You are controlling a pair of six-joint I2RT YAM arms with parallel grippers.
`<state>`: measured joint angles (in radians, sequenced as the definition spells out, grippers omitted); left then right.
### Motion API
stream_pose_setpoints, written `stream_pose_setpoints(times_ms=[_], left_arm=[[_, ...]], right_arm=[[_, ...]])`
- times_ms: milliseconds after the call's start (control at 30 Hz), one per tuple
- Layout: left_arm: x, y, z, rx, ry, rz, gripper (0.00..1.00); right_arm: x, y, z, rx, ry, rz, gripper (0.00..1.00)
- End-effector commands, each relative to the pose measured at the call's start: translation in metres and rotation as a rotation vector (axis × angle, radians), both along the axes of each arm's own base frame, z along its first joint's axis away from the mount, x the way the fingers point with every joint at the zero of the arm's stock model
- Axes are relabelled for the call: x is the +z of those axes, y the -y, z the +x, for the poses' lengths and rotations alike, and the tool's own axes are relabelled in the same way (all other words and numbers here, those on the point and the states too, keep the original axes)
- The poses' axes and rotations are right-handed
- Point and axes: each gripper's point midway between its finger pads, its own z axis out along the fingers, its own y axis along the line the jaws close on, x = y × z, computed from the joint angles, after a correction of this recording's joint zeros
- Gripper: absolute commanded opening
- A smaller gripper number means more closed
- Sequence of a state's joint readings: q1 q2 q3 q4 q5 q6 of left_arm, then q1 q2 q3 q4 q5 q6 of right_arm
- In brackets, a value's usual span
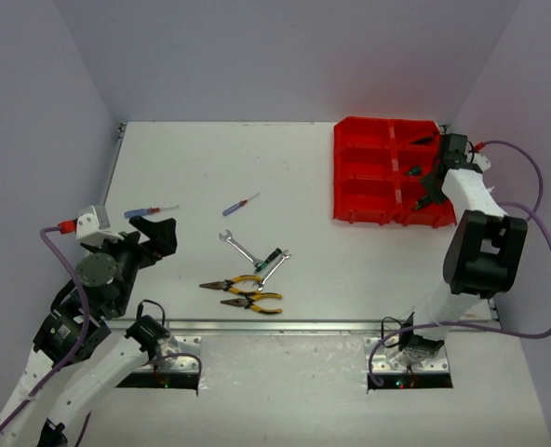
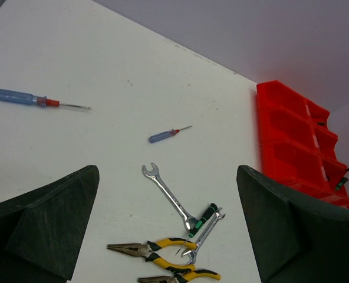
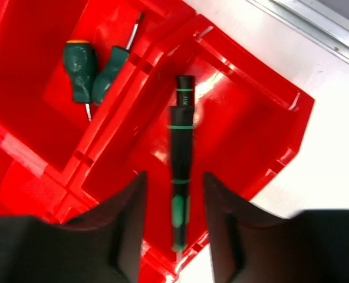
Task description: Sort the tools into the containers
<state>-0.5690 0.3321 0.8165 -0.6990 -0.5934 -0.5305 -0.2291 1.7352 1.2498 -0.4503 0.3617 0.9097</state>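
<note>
Overhead view: whole bench (image 1: 210, 168) from above its near edge. Left wrist: high, looking across the bench. Right wrist: close above the red tray (image 3: 239, 147), seen in all three.

Left hand (image 2: 167, 177) spread wide, right hand (image 3: 174, 180) partly spread

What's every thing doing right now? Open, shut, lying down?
Left gripper: open, empty.
Right gripper: open around the black-and-green screwdriver.
Black-and-green screwdriver: ungripped, over a red tray compartment.
Green-handled screwdrivers: lying in the next compartment.
Yellow-handled pliers: lying on the table, noses shut.
Wrenches: lying on the table.
Blue screwdrivers: lying on the table.
</note>
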Motion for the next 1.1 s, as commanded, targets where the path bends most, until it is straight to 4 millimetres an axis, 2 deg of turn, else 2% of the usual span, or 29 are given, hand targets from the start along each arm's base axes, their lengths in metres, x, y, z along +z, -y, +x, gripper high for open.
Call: stream_pose_setpoints(times_ms=[0, 67, 133, 267, 333, 367, 400, 433, 467, 500, 533, 567, 600, 633, 667, 700, 767, 867, 967, 1033, 1067], left_arm=[[0.005, 0.004, 0.004, -0.011, 0.022, -0.004, 1.00], [0.005, 0.004, 0.004, -0.010, 0.021, -0.003, 1.00], [0.005, 0.004, 0.004, -0.011, 0.021, -0.003, 1.00], [0.003, 0.008, 0.007, -0.023, 0.012, 0.005, 1.00], [0.001, 0.014, 0.010, -0.047, -0.001, 0.018, 1.00], [-0.002, 0.016, 0.013, -0.050, -0.017, 0.028, 1.00], [-0.010, 0.026, 0.021, -0.083, -0.057, 0.057, 1.00], [-0.016, 0.036, 0.026, -0.120, -0.095, 0.080, 1.00], [-0.024, 0.045, 0.032, -0.148, -0.144, 0.104, 1.00], [-0.031, 0.053, 0.037, -0.168, -0.195, 0.117, 1.00], [-0.049, 0.070, 0.047, -0.212, -0.299, 0.139, 1.00], [-0.077, 0.088, 0.054, -0.260, -0.434, 0.171, 1.00], [-0.081, 0.097, 0.056, -0.290, -0.457, 0.171, 1.00], [-0.096, 0.125, 0.061, -0.377, -0.543, 0.173, 1.00], [-0.116, 0.138, 0.062, -0.398, -0.607, 0.207, 1.00], [-0.132, 0.155, 0.067, -0.406, -0.657, 0.267, 1.00], [-0.142, 0.178, 0.075, -0.432, -0.681, 0.314, 1.00], [-0.192, 0.213, 0.088, -0.518, -0.788, 0.409, 0.96], [-0.224, 0.230, 0.092, -0.595, -0.866, 0.461, 0.76], [-0.245, 0.238, 0.092, -0.623, -0.912, 0.493, 0.56], [-0.250, 0.241, 0.092, -0.627, -0.917, 0.502, 0.52]], right_arm=[[0.032, 0.005, 0.019, 0.012, 0.084, -0.022, 0.67], [0.043, 0.000, 0.019, 0.034, 0.112, -0.014, 0.84], [0.055, -0.012, 0.023, 0.105, 0.178, 0.014, 0.92], [0.090, -0.046, 0.020, 0.273, 0.304, 0.042, 0.99], [0.109, -0.087, 0.017, 0.439, 0.344, 0.062, 0.99], [0.116, -0.092, 0.013, 0.475, 0.357, 0.051, 0.99], [0.121, -0.125, 0.007, 0.584, 0.361, 0.066, 0.99], [0.126, -0.166, -0.007, 0.741, 0.370, 0.067, 0.99], [0.127, -0.195, -0.021, 0.856, 0.370, 0.070, 0.99], [0.124, -0.213, -0.033, 0.926, 0.356, 0.076, 0.99], [0.110, -0.234, -0.053, 1.008, 0.317, 0.089, 0.99], [0.093, -0.249, -0.075, 1.081, 0.274, 0.098, 0.99], [0.095, -0.254, -0.084, 1.106, 0.285, 0.092, 0.99], [0.078, -0.270, -0.108, 1.164, 0.255, 0.110, 0.99], [0.064, -0.270, -0.118, 1.169, 0.237, 0.126, 0.99], [0.060, -0.272, -0.136, 1.183, 0.273, 0.151, 0.99], [0.053, -0.270, -0.152, 1.185, 0.302, 0.159, 0.99], [0.038, -0.247, -0.182, 1.147, 0.276, 0.100, 0.99], [0.042, -0.223, -0.193, 1.090, 0.266, 0.006, 0.99], [0.056, -0.214, -0.199, 1.063, 0.298, -0.034, 0.99], [0.062, -0.210, -0.201, 1.049, 0.314, -0.051, 0.99]])
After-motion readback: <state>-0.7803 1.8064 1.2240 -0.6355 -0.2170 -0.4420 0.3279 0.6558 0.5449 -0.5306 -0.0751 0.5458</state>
